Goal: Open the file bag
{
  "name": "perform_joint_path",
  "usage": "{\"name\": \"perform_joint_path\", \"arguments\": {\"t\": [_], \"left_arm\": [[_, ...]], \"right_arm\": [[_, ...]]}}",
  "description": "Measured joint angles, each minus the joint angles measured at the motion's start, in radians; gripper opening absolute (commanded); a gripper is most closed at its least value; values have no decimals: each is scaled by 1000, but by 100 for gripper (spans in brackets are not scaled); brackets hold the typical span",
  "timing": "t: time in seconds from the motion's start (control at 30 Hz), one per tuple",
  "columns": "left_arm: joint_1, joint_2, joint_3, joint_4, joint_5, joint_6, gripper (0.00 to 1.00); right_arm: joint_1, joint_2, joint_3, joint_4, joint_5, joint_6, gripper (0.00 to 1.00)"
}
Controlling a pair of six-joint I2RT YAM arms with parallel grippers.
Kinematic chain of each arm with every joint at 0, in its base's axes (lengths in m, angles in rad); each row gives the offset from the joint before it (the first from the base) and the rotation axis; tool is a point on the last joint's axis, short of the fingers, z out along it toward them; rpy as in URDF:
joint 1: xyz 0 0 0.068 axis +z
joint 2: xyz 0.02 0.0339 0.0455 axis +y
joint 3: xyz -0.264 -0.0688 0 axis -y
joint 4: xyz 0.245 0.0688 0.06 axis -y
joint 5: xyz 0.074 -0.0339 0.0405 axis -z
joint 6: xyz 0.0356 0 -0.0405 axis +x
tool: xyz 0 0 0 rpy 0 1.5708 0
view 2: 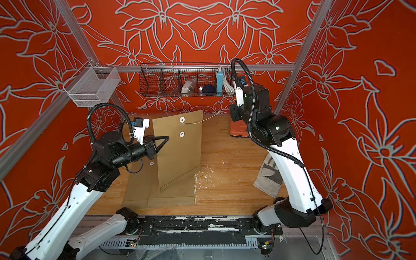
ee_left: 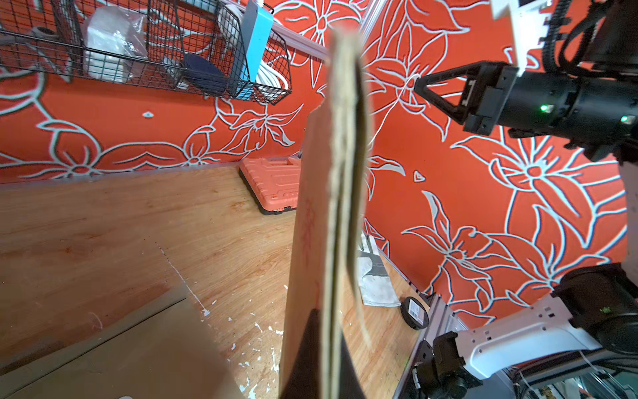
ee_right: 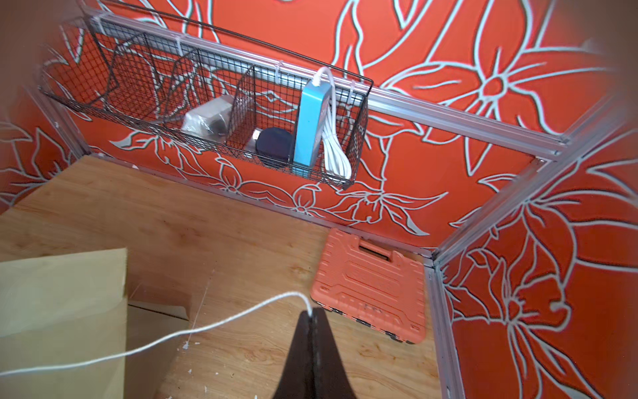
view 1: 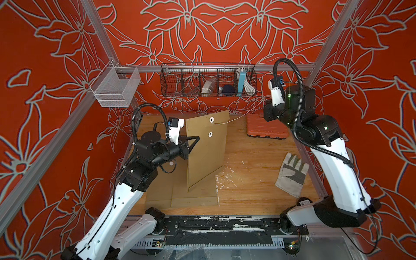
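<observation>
The file bag (view 1: 207, 148) is a brown paper envelope held upright over the table, with two white button discs (view 1: 211, 119) on its face. My left gripper (view 1: 197, 137) is shut on the bag's left edge; in the left wrist view its dark fingers (ee_left: 307, 345) pinch the paper edge (ee_left: 340, 172) between them. A thin white string (ee_right: 207, 324) runs from the upper disc towards the back right. There my right gripper (ee_right: 312, 312) is shut on the string's end. The left wrist view shows the right gripper (ee_left: 417, 84) high near the wall.
More brown envelopes (view 1: 180, 193) lie flat under the raised bag. An orange tool case (view 1: 265, 126) sits at the back right and a grey work glove (view 1: 291, 173) at the right. A black wire basket (view 1: 208, 82) and a white mesh basket (view 1: 116, 86) hang on the frame.
</observation>
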Motion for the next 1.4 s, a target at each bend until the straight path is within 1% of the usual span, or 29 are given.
{"name": "perform_joint_path", "arguments": {"t": [0.27,0.5,0.83,1.07,1.23,1.4], "left_arm": [[0,-6,-10,0,42,0,0],[0,-26,-12,1,55,0,0],[0,-34,-12,8,77,0,0],[0,-45,-13,8,89,0,0],[0,-44,-13,10,109,0,0],[0,-44,-13,11,137,-2,0]], "right_arm": [[-11,5,28,-20,68,-15,0],[-23,6,28,-45,111,-18,0],[-33,11,29,-59,125,-18,0],[-39,36,72,-71,124,-18,0],[-39,68,146,-81,124,-18,0],[-39,138,305,-98,109,-19,0]]}}
